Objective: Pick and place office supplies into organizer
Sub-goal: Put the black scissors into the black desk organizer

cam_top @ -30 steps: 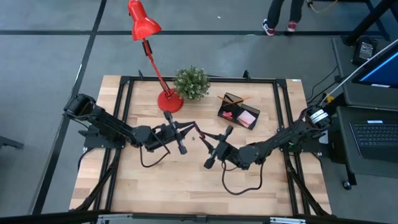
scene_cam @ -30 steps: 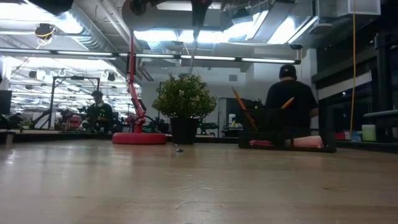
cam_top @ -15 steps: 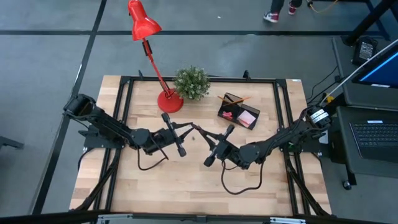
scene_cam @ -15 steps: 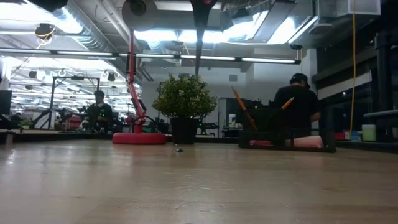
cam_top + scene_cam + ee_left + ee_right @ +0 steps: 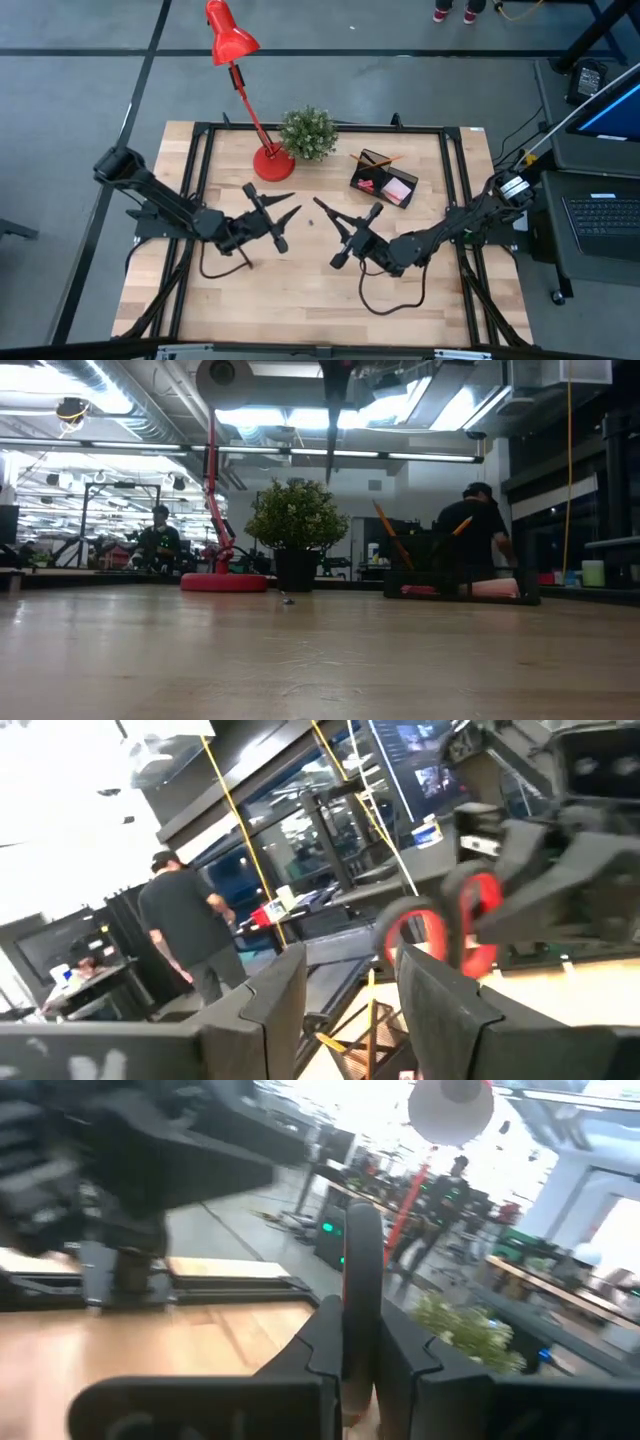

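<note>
My right gripper hovers over the table's middle, shut on the orange-handled scissors. Their dark blades point down, high above the wood. My left gripper stands a short way to the left of them, open and holding nothing; its two fingers show apart in the left wrist view. The black organizer stands on the table at the far right, with orange pencils and a pink pad in it. My right gripper pinches a handle loop of the scissors between its two fingers, the loop edge-on to them. The fingers come in about level, from the table's right. The scissors are lifted clear, with the blades hanging below the hold.
The red lamp's base and the green plant stand at the far middle of the table. A small dark bit lies on the wood in front of the plant. People move in the room beyond.
My left gripper has opened, let go of the scissors, rolled, and drawn back toward the table's left edge. The scissors stay up in my right gripper, which has kept its place.
</note>
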{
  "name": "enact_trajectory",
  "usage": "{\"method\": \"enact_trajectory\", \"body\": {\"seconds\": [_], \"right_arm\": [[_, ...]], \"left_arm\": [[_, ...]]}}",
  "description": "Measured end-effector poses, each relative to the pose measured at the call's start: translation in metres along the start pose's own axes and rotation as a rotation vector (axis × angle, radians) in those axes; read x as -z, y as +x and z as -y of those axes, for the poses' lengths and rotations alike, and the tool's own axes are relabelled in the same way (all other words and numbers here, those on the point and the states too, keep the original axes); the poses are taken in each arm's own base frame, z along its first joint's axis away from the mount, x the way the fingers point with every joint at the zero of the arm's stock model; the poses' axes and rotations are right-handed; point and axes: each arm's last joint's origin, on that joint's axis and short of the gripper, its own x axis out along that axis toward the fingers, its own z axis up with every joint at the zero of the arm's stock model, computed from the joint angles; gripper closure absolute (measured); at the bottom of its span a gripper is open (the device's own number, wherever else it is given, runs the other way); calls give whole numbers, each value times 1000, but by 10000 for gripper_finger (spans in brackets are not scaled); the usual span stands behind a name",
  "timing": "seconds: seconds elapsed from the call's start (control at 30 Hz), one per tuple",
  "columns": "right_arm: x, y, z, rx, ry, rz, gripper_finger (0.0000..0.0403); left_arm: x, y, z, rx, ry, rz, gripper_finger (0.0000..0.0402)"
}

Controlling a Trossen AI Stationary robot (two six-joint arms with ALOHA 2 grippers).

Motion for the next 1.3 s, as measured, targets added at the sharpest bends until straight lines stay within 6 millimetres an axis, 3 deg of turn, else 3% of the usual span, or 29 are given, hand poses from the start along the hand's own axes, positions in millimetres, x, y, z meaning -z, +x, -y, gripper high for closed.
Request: {"method": "enact_trajectory", "body": {"seconds": [0.13, 0.33, 0.43, 0.57, 0.93, 1.3], "right_arm": [[-4, 1, 5, 27, 7, -6, 374], [-10, -4, 17, 27, -11, -21, 374], [5, -6, 28, 34, 11, -39, 374], [32, -9, 58, 38, 96, -55, 374], [51, -20, 124, 123, 104, -48, 374], [77, -10, 160, 270, 86, -93, 374]], "left_arm": [[10, -5, -4, 11, -37, -8, 272], [36, -16, -14, 98, -137, 11, 336], [43, -19, -17, 134, -167, 23, 366], [45, -19, -19, 156, -188, 30, 396], [48, -19, -16, 189, -165, 12, 400], [53, -19, -13, 243, -165, -16, 399]]}}
